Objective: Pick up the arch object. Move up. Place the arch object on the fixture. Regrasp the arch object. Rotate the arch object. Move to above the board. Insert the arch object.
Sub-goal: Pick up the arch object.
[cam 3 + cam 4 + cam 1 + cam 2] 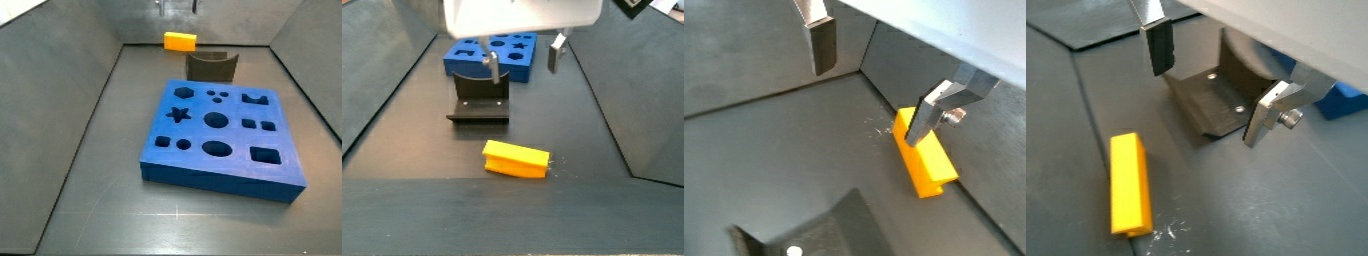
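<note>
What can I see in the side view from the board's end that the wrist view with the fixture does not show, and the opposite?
Only the side view shows the whole board with its shaped holes, lying in front of the fixture.

Only the wrist view shows the gripper close: open, nothing between its fingers, hanging above the fixture.

Both show the arch object lying free on the floor, apart from the fixture.

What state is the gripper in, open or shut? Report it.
Open. In a wrist view the gripper shows its two fingers wide apart with nothing between them; the arch object lies flat on the floor, ungrasped, beside the fixture.
</note>
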